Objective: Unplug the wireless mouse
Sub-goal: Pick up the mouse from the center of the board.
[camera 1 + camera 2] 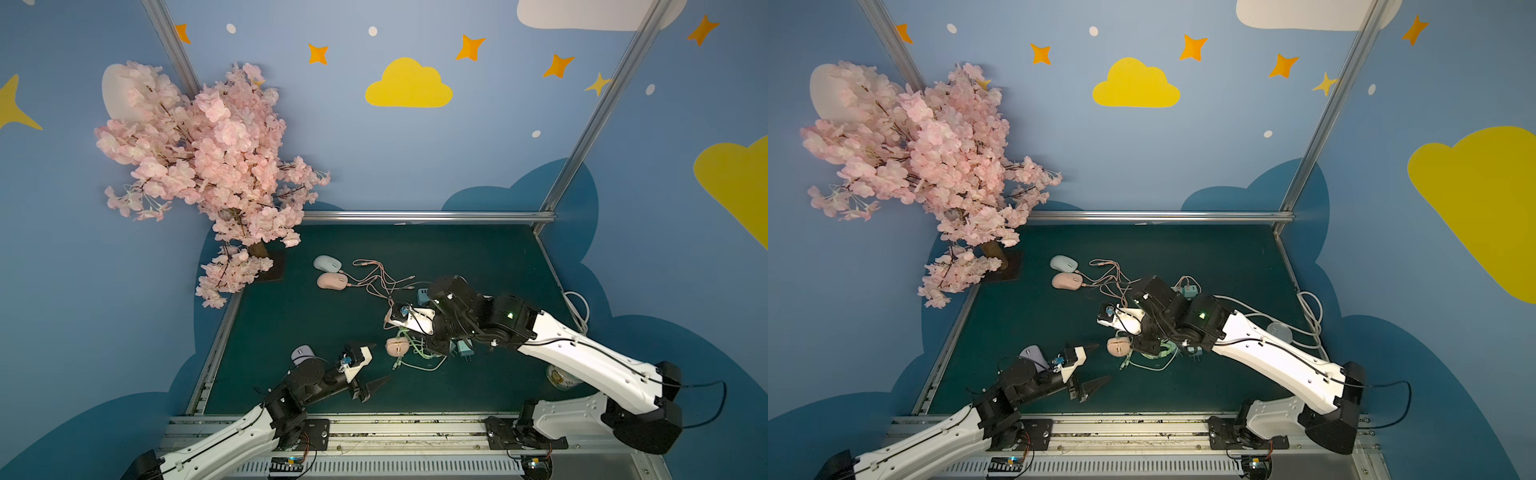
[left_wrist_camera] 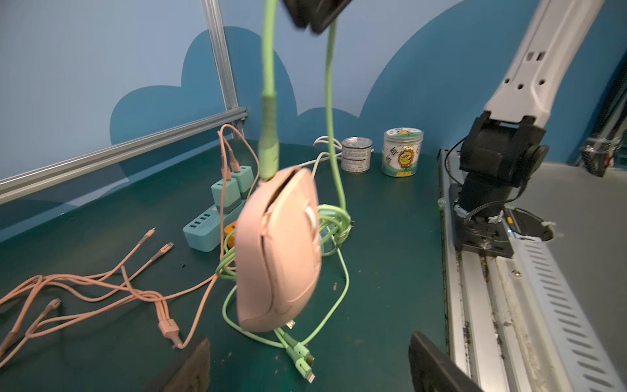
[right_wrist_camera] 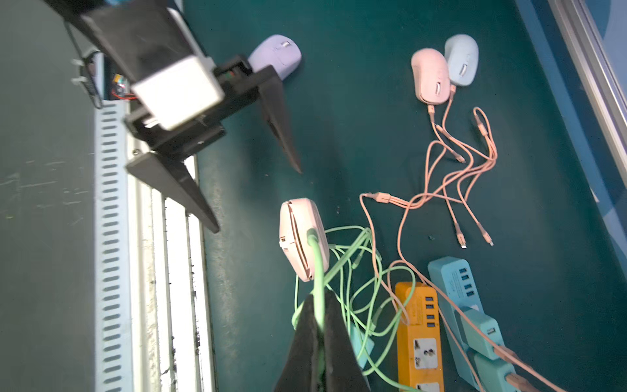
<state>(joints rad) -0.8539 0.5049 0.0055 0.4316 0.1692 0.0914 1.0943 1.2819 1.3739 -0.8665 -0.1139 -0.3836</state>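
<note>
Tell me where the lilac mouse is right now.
In both top views the lilac mouse lies on the near left part of the green mat, close beside the base of the open left hand.

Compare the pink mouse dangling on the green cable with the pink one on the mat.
The dangling mouse hangs upright from the green cable in the right gripper; the lying mouse rests flat on the mat. The dangling mouse's lead is green, the lying mouse's a pink cable. Both are pink and plugged in.
</note>
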